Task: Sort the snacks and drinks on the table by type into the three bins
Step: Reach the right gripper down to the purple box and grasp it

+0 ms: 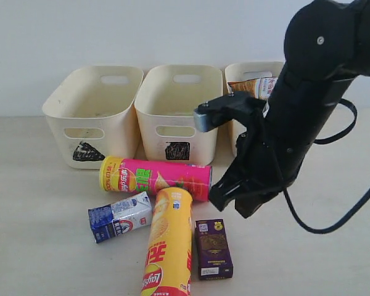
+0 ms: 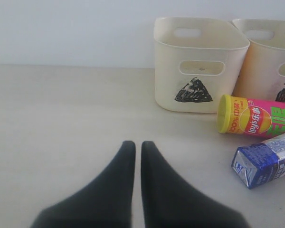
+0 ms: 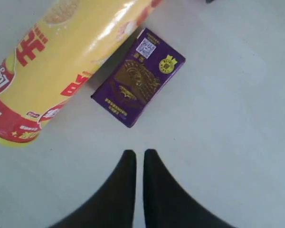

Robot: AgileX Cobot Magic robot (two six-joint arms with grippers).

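Can't read the mark on the third bin (image 1: pixel 251 69) in the exterior view, mostly blocked by the right arm. Only catching its rim and a bit of orange-brown bag (image 1: pixel 259 86) poking up inside. Also losing the bottom end of the yellow Lay's tube (image 1: pixel 168 246) off the frame edge there, and one end of it in the right wrist view too. Can only half see the square bin (image 2: pixel 270 52) from the left wrist, cut by the picture's edge.

Onto the tools: seeing the right gripper (image 3: pixel 139 159) pressed nearly together, just a sliver of gap between the fingers, gripping nothing, hanging over bare table (image 3: pixel 237 123). Same for the left gripper (image 2: pixel 137 149): pinched to a thin slit, empty, touching nothing.

Found the dark purple carton (image 3: pixel 138 78) lying flat just ahead of the right fingertips, apart from them, with the yellow tube right beside it. Spotted the pink tube (image 2: pixel 256 116) and blue-white carton (image 2: pixel 265 164) well off to one side of the left gripper, both lying down in front of the triangle bin (image 2: pixel 197 61) and the square one.
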